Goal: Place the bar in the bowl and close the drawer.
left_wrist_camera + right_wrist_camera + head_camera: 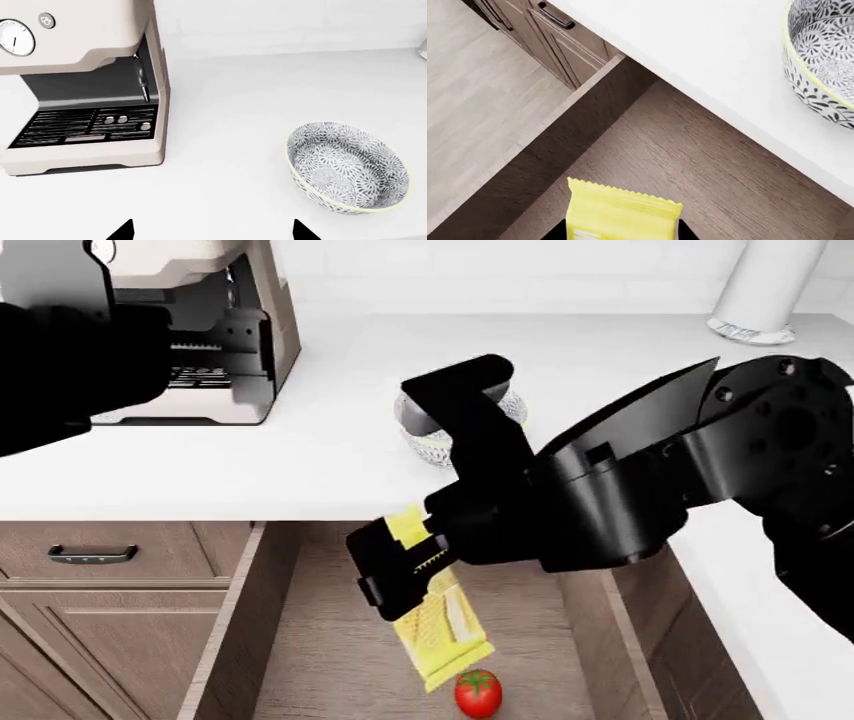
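Right gripper (400, 575) is clamped on the bar (434, 625), which hangs lifted above the open drawer (327, 640), tilted, one end pinched between the black fingers and the other end pointing down toward a tomato (478, 692) lying on the drawer floor. In the right wrist view the bar's serrated yellow end (620, 212) projects from between the fingers over the brown wood-grain drawer bottom (694, 170); the bar touches nothing but the gripper. The bowl (434, 445) stands upright on the white counter (320, 465), back from the counter edge and above the drawer, partly hidden in the head view by the right arm. The bowl interior is empty in the left wrist view (347, 167). Left gripper (213, 231) hovers over the counter, fingertips spread apart with nothing between them, only the two black tips visible at the frame edge. A coffee machine (83, 90) sits on the counter, well apart from the bowl. A smaller closed drawer with a dark handle (91, 553) is left of the open one.
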You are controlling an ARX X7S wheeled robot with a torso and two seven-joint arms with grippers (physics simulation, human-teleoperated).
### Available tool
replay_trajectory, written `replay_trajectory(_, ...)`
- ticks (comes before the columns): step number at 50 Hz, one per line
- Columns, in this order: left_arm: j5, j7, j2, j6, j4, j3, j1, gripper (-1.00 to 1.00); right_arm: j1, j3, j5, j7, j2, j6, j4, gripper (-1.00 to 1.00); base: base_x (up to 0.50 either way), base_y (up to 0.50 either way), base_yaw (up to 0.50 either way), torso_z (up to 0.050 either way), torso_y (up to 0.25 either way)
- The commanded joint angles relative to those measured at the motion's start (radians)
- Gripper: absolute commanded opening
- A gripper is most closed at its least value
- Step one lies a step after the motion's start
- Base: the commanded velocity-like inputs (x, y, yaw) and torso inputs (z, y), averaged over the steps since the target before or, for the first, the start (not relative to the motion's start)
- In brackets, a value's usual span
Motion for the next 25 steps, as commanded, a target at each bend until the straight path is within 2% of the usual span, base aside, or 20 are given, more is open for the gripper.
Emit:
replay_trajectory(1, 0.025, -0.005, -0.016, 0.021, 0.027, -0.015, -0.006, 1.00, 0.131, 0.050, 0.032, -0.014, 0.024, 0.028, 0.048, -1.00, 0.00, 0.00, 0.00, 0.000, 0.000)
replay_trajectory(11, 0.058, 0.017, -0.016, 0.026, 0.023, -0.012, -0.005, 1.00, 0.256, 0.068, -0.134, -0.119, -0.030, 0.064, 0.235, -1.00, 0.00, 0.00, 0.00, 0.000, 0.000)
replay_trajectory(17, 0.092, 0.040, -0.013, 0.029, 0.017, -0.007, -0.002, 1.00, 0.353, 0.025, -0.382, -0.313, -0.119, 0.058, 0.457, -1.00, 0.00, 0.00, 0.00, 0.000, 0.000)
replay_trajectory(25, 0.124, 0.067, -0.001, 0.018, -0.007, 0.004, -0.027, 1.00, 0.449, -0.115, -0.689, -0.631, -0.297, -0.061, 0.854, -1.00, 0.00, 0.00, 0.00, 0.000, 0.000)
